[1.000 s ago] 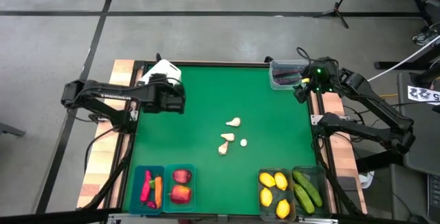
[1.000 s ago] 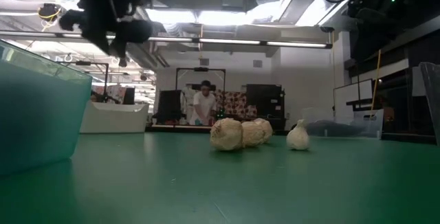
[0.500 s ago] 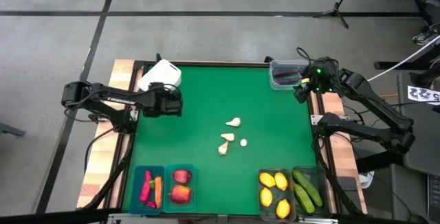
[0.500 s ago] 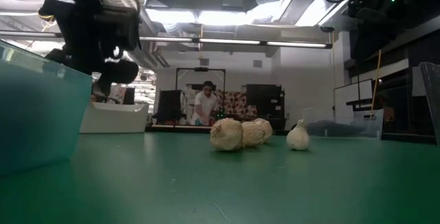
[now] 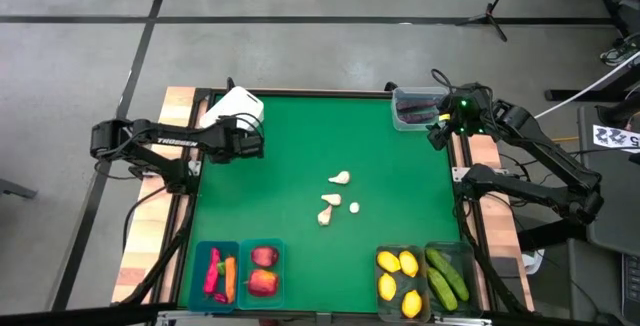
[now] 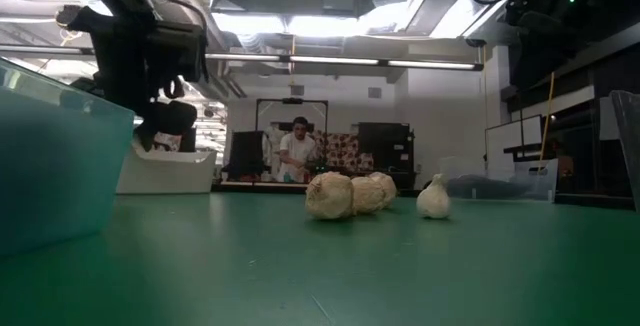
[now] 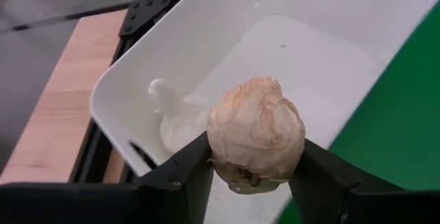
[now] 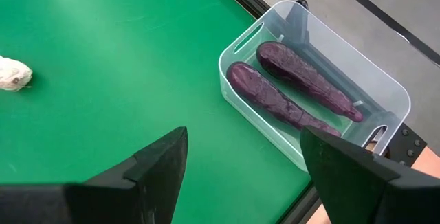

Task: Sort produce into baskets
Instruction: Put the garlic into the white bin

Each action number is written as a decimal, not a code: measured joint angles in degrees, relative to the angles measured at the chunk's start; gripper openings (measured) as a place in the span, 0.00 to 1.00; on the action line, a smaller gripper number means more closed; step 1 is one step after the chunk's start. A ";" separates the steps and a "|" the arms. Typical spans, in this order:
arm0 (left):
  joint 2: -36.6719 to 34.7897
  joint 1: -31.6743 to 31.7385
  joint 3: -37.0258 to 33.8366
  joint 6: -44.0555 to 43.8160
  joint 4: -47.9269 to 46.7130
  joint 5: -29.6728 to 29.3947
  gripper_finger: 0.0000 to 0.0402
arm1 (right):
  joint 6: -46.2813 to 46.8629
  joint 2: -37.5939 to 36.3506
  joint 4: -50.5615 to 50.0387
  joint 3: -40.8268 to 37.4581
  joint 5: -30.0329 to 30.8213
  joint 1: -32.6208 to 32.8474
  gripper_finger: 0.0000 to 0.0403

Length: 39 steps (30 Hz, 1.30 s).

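Above white box [image 7: 227, 18], left pincer [image 7: 251, 172] grips garlic bulb [image 7: 256, 135] (root end down)

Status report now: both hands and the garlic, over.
Left hand holds garlic bulb over white box. Right hand open, waiting near eggplant tub.

White box [image 7: 227, 45]; pale tan-mottled garlic bulb [image 7: 256, 135]; green table [image 8: 103, 80]; dark purple eggplants [image 8: 275, 99]; clear tub [image 8: 385, 93]

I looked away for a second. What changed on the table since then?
The left gripper, still holding a garlic bulb, moved lower over the white box; the box is still partly covered. The right gripper stayed open by the eggplant tub; the loose garlic did not move.
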 joint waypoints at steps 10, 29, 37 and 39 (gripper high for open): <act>0.00 -0.99 0.00 3.12 4.32 -2.45 0.53 | 0.00 0.01 -0.38 0.00 0.00 0.00 0.70; -3.45 -11.33 4.48 39.60 38.13 4.31 0.72 | 0.00 0.02 -0.36 0.00 0.07 -0.02 0.70; 3.57 -18.57 4.52 60.34 76.81 16.73 0.72 | 0.00 0.02 0.13 0.00 0.17 -0.02 0.70; 6.92 -19.55 4.52 64.26 81.04 17.08 0.72 | 0.00 0.01 0.17 0.00 0.17 -0.02 0.70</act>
